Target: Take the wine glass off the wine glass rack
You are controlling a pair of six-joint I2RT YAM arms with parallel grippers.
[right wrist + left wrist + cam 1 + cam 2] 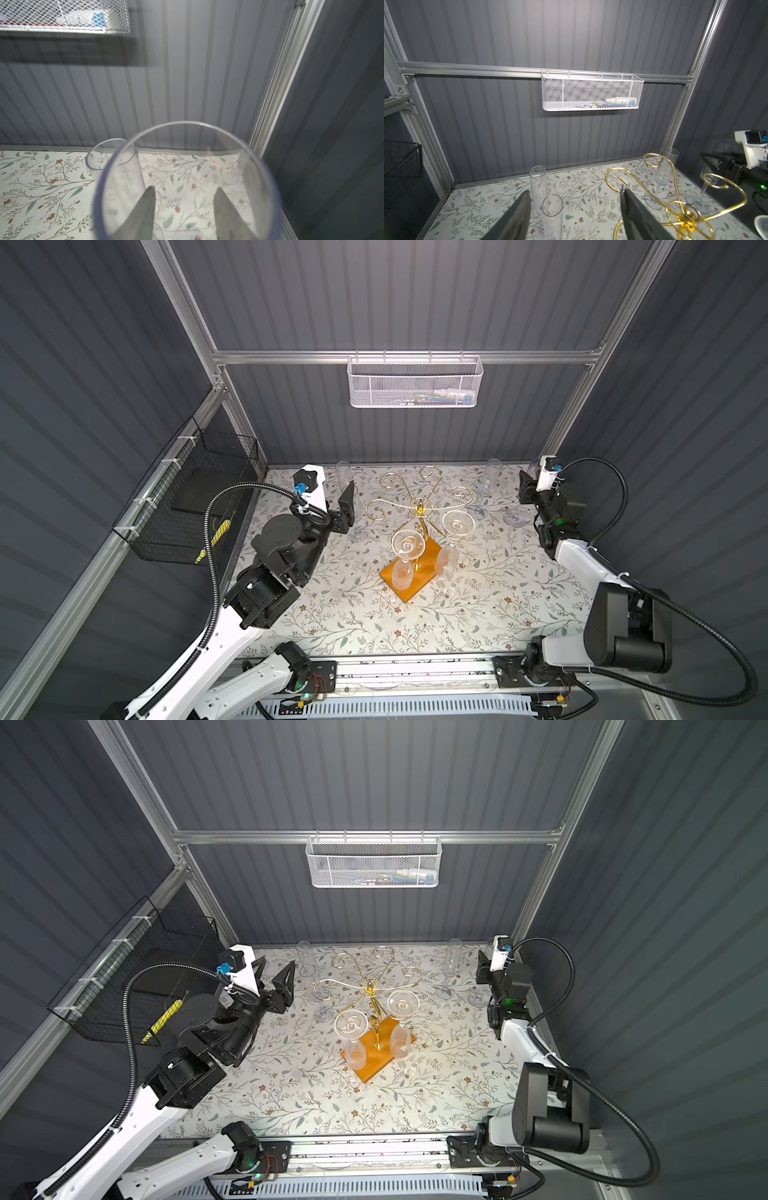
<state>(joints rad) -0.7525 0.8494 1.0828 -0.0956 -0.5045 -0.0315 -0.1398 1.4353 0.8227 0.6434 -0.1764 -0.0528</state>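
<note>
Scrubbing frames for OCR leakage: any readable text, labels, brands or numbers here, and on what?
No text is readable in any view.
Packets in the white mesh basket: print too blurred to read.
Yellow-and-black item in the black wire basket: markings too small to read.

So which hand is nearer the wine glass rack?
Left. The left hand sits just left of the wine glass rack; the right hand is farther off, at the table's right edge.

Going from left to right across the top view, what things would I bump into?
black wire basket → left gripper → wine glass rack → upright clear glass → right gripper
</note>
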